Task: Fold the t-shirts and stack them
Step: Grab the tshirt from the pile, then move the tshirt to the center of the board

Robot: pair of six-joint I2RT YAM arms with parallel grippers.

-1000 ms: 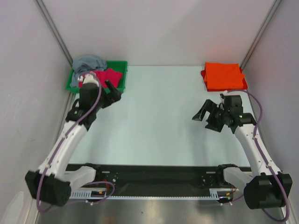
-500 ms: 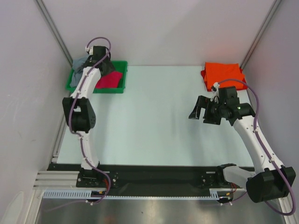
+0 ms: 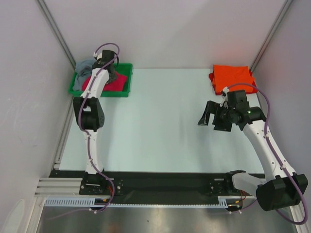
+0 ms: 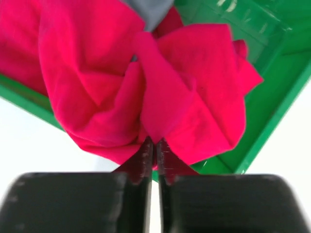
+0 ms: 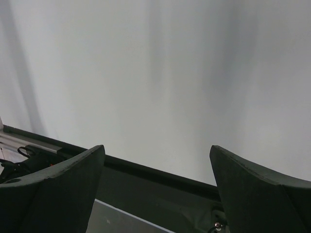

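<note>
The crimson-pink t-shirt lies crumpled in the green tray. My left gripper is shut on a fold at its near edge, the cloth bunching up between the tips. From above, the left gripper reaches far out over the tray and the crimson-pink t-shirt. A grey t-shirt hangs over the tray's far left corner. The orange t-shirt lies folded at the back right. My right gripper hovers open and empty over the table, its jaws wide apart.
White walls enclose the table on three sides, with metal corner posts at the back. The black base rail runs along the near edge. The right arm stands along the right side.
The left arm stretched out over the tray, and its jaws closed on the crimson-pink t-shirt. The right gripper barely moved and stayed open.
</note>
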